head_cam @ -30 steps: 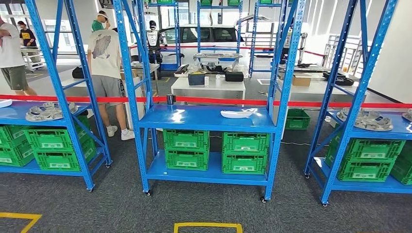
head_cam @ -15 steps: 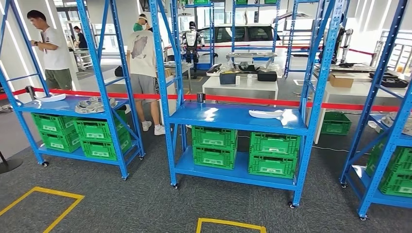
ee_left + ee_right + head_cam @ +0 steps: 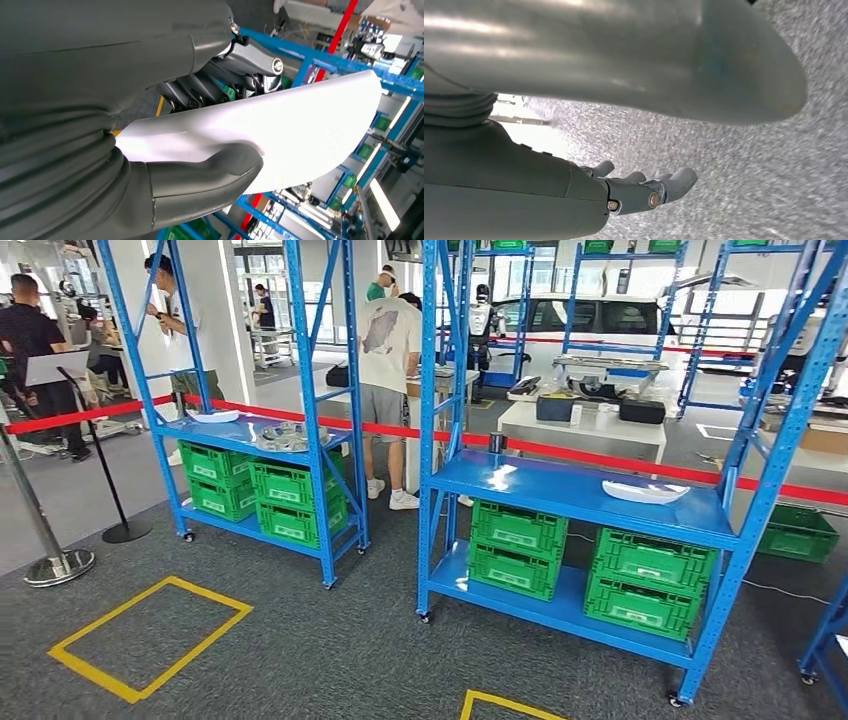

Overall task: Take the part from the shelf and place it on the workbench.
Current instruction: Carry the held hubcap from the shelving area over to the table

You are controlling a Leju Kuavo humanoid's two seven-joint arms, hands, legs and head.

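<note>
In the left wrist view my left hand (image 3: pixel 125 125) grips a smooth white curved part (image 3: pixel 305 120); the thick grey thumb (image 3: pixel 210 172) presses on one face and the darker fingers (image 3: pixel 210 90) lie behind it. The part reaches out past the hand toward blue shelving. My right hand (image 3: pixel 639 192) hangs over grey carpet with its fingers loosely extended and nothing in them. In the head view a similar white part (image 3: pixel 645 490) lies on the blue shelf (image 3: pixel 560 490) ahead to the right, and another white part (image 3: pixel 213 416) lies on the left shelf (image 3: pixel 240 432).
Green crates (image 3: pixel 515 545) fill the lower shelves. A grey casting (image 3: pixel 288 437) lies on the left shelf. Red barrier tape (image 3: pixel 590 452) runs behind the racks, with stanchions (image 3: pixel 55 562) at left. People (image 3: pixel 385 390) stand beyond, near white tables (image 3: pixel 585 425). Yellow floor squares (image 3: pixel 150 635) mark the carpet.
The whole head picture has slid to the right: the camera has turned left. The middle rack now sits right of centre, and the stanchions and left-side people have come into view.
</note>
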